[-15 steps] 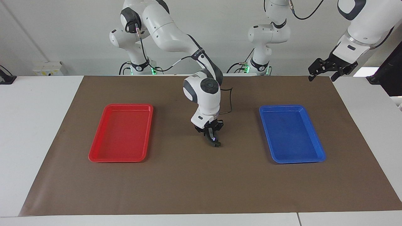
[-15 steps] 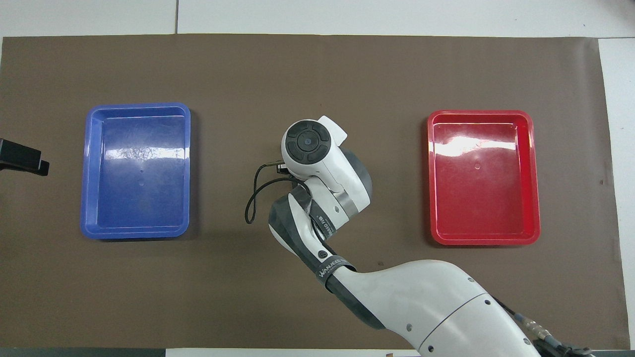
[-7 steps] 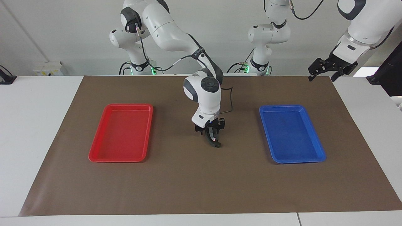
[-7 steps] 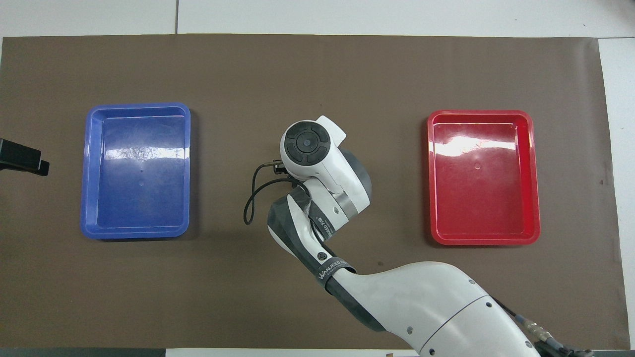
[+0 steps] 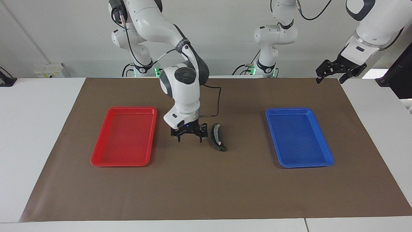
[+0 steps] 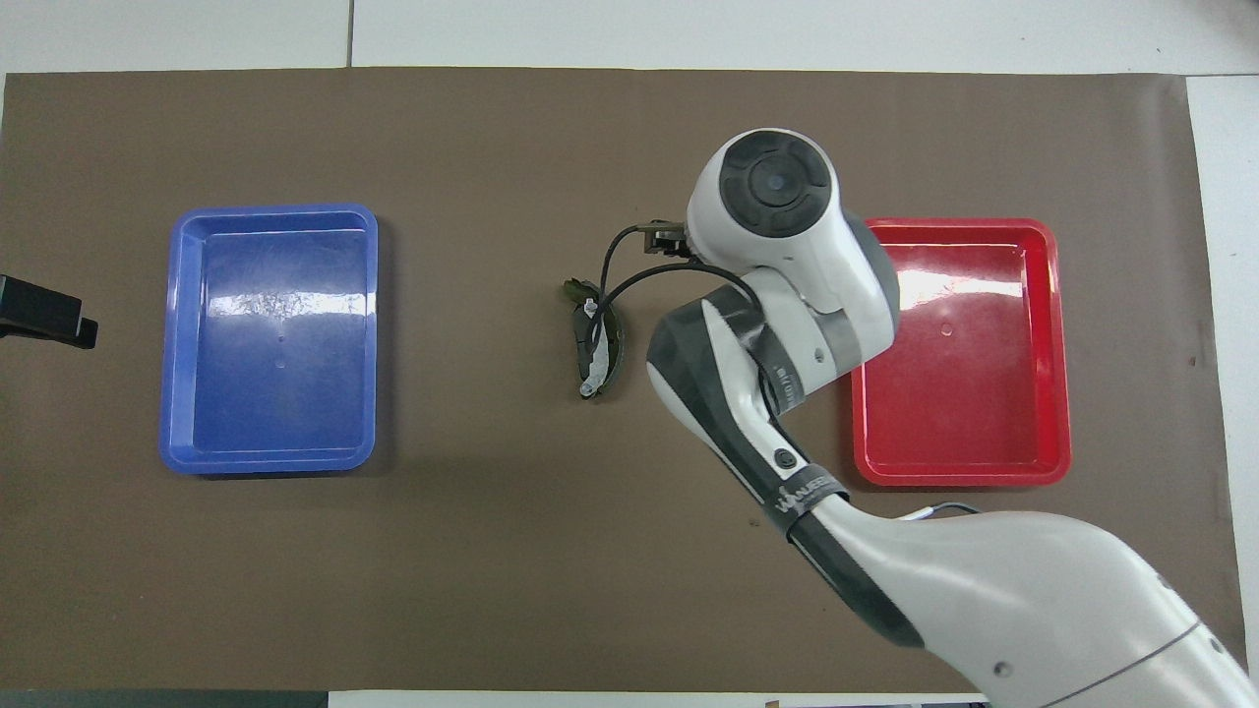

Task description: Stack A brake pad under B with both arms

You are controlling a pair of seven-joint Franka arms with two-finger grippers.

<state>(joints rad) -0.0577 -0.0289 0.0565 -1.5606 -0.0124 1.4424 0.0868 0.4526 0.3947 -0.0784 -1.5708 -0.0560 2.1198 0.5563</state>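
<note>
B (image 5: 217,136) (image 6: 591,339), a thin curved black piece with a silvery strip, lies on the brown mat between the two trays. A darker, shorter shape shows along its edge beneath it, the A brake pad (image 6: 614,346), mostly covered. My right gripper (image 5: 189,138) hangs open and empty well above the mat, beside B toward the red tray; in the overhead view its own wrist hides it. My left gripper (image 5: 331,77) (image 6: 47,323) waits open, raised over the mat's corner at the left arm's end.
A red tray (image 5: 99,154) (image 6: 1060,344) lies toward the right arm's end and a blue tray (image 5: 323,145) (image 6: 173,334) toward the left arm's end, both with nothing in them. The right arm's cable (image 6: 615,258) loops over B.
My right gripper has opened, let go of B, and moved up and sideways toward the red tray. B now lies uncovered on the mat. The left arm has not moved.
</note>
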